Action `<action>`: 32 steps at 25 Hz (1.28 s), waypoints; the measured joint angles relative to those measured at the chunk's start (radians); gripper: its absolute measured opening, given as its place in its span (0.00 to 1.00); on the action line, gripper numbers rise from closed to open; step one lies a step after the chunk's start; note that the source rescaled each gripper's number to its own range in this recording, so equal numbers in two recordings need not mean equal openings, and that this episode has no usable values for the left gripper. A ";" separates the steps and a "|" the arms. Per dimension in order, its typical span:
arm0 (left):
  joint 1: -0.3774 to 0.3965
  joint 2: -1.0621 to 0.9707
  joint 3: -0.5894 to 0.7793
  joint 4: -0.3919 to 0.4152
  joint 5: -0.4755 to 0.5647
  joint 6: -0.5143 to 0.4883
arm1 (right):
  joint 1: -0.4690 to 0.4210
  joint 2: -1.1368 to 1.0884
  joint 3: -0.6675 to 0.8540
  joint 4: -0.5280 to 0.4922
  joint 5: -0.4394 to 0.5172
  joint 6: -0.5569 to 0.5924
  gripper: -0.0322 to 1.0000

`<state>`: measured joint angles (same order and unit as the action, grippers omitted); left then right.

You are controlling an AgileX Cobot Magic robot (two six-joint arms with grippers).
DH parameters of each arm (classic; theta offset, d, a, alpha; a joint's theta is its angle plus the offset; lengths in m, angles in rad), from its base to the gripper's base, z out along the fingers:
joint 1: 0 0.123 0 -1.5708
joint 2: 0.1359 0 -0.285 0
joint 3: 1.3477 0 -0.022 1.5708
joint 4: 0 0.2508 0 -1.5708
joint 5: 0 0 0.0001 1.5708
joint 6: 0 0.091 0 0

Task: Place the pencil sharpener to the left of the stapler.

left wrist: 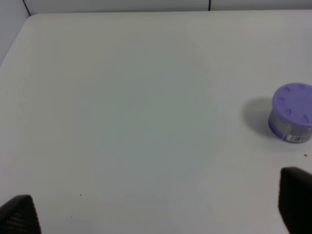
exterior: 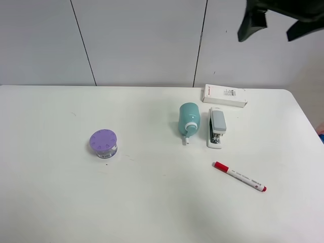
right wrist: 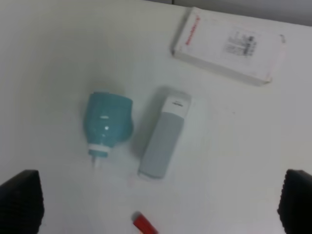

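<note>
Since the sharpener (exterior: pixel 189 118) already lies just left of the stapler (exterior: pixel 217 128) on the desk (exterior: pixel 152 202), nearly side by side with a small gap, placement looks done or close to it. Right claw (right wrist: pixel 156 204) sits high above the pair, fingers spread wide, holding nothing; only its dark tips show at the wrist view's edges. Left claw (left wrist: pixel 156 214) also open and empty, over bare desk near the purple jar (exterior: pixel 103 143).

Best move, as a judgement: retreat straight up, no sideways sweep, so the rounded body doesn't roll into the stapler.

Sharpener's long axis runs roughly front-to-back, roughly parallel to the stapler; white collar and stub point toward the near edge, fat end toward the wall.
</note>
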<state>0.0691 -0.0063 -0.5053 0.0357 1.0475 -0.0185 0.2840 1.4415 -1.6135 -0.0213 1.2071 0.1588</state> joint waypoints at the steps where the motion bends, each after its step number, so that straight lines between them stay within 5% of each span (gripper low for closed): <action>1: 0.000 0.000 0.000 0.000 0.000 0.000 | -0.019 -0.052 0.060 -0.010 0.000 -0.009 0.92; 10: 0.000 0.000 0.000 0.000 0.000 0.000 | -0.222 -0.512 0.476 0.000 0.010 -0.127 0.92; 21: 0.000 0.000 0.000 0.000 0.000 0.000 | -0.224 -1.101 0.829 -0.007 0.009 -0.159 0.93; 32: 0.000 0.000 0.000 0.000 0.000 0.000 | -0.224 -1.312 1.064 0.028 -0.058 -0.153 0.93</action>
<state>0.0691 -0.0063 -0.5053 0.0357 1.0475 -0.0185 0.0595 0.1293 -0.5494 0.0068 1.1494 0.0053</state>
